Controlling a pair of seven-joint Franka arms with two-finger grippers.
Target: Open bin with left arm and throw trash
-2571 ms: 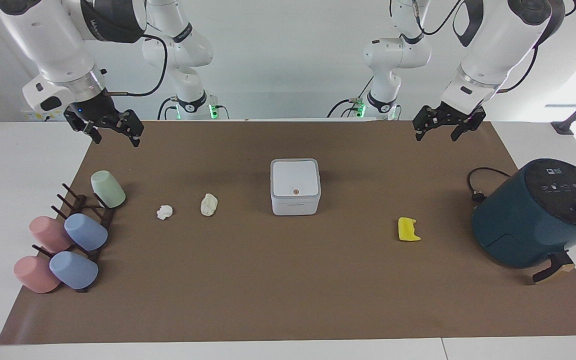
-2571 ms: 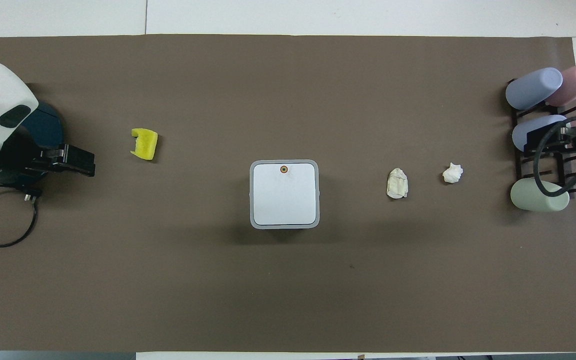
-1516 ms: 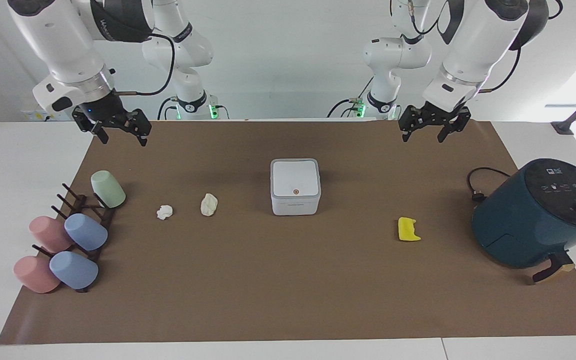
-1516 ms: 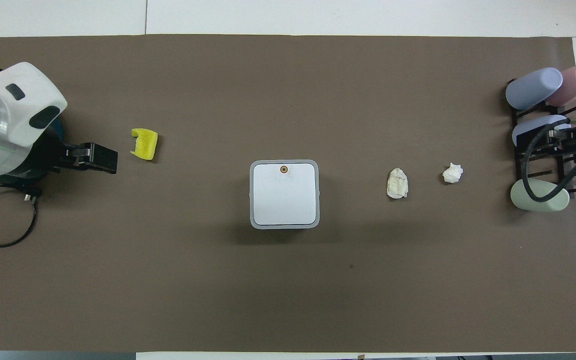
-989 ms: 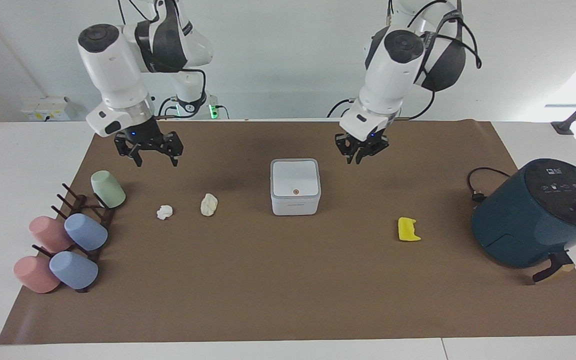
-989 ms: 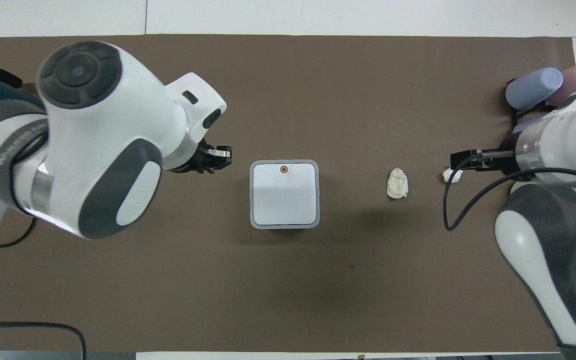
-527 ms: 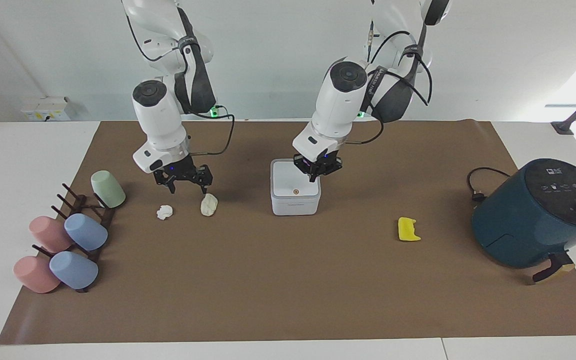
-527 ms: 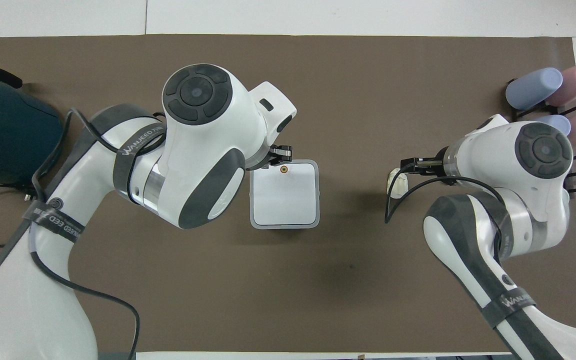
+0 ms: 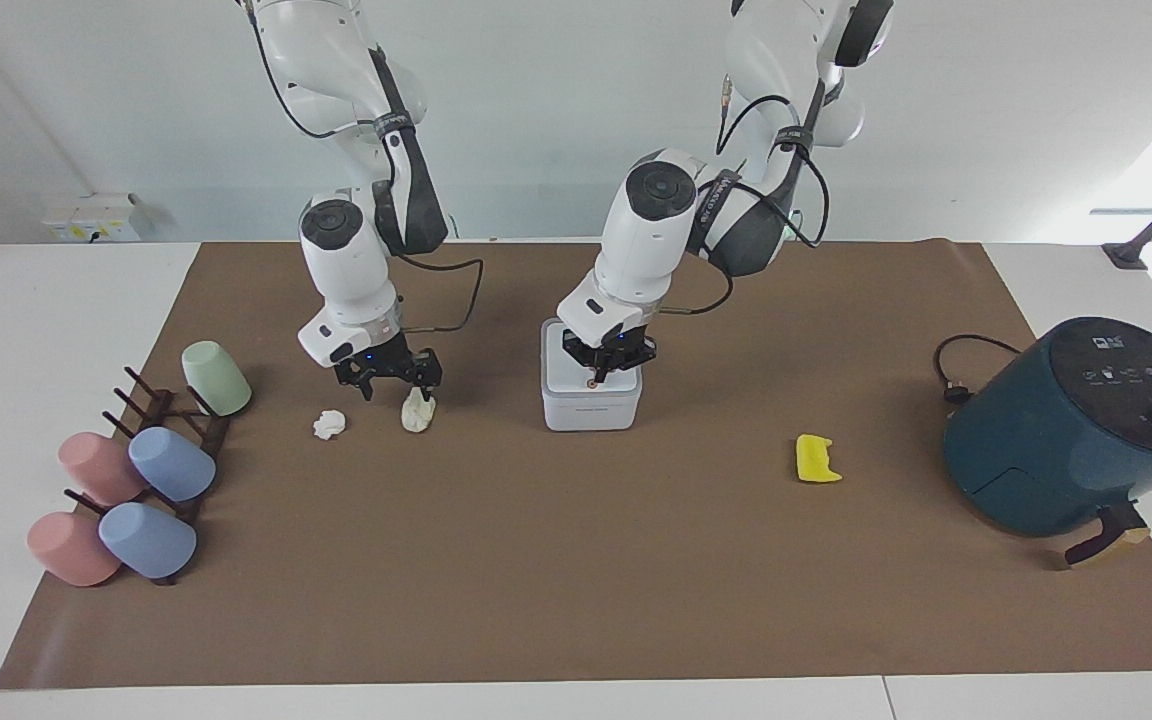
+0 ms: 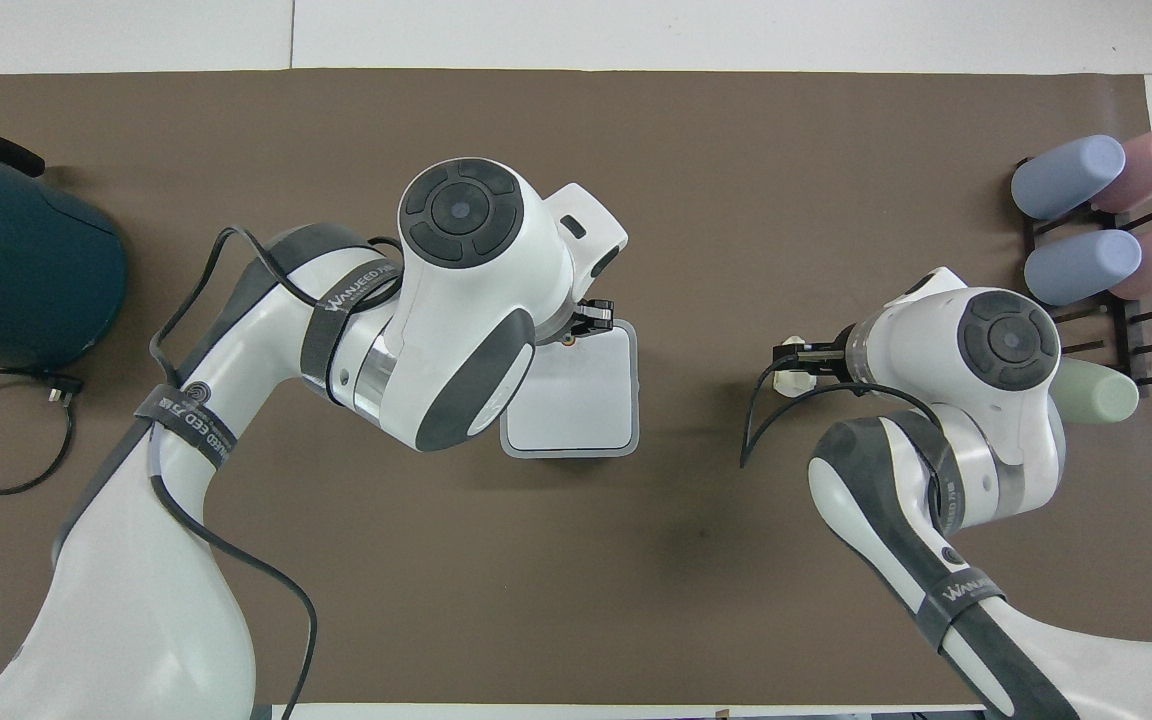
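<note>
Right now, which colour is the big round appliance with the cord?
Dark teal, with a black top; the facing view shows it best.

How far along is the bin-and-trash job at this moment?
Nothing is done yet: the bin has its lid down. In hand: the left end effector is at the lid's orange dot, and the right end effector is open, just above the larger white wad. Left to do: open the lid, then drop in that wad, the smaller wad and the yellow scrap, all lying on the mat.
</note>
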